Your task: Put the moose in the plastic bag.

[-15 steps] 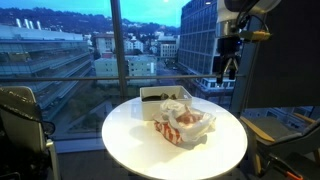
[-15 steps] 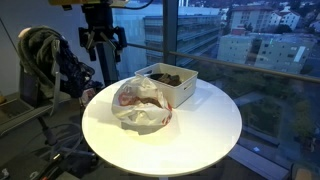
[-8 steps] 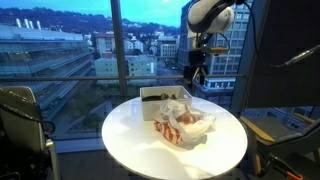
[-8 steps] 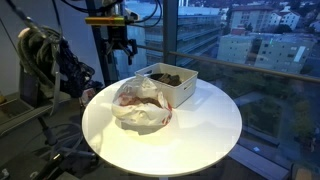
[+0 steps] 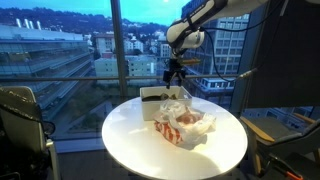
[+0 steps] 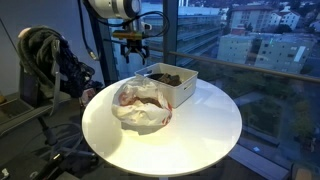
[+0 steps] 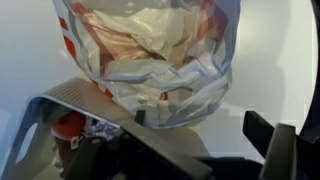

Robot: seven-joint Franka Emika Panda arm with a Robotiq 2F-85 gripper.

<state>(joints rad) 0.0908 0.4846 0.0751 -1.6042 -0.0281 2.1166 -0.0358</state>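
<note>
Starting at the left of an exterior view, the gripper [image 6: 133, 58] has swung in from beyond the edge of the table [image 6: 200, 140]. A second ago it was far out to the left of the white box [image 6: 172, 86]; now it hangs above the box's left-hand corner, still clear of it. Its fingers stand spread with nothing between them, and the wrist view bears this out. Just beside the box, to its left and front, lies the plastic bag [image 6: 140, 105], which has not moved, and neither has the box. Inside the box we see a dark brownish lump that we take for the moose [image 6: 165, 76], though it is too small to be sure. We judge the approach nearly done, so the next step would be a descent into the box to grasp the toy.
</note>
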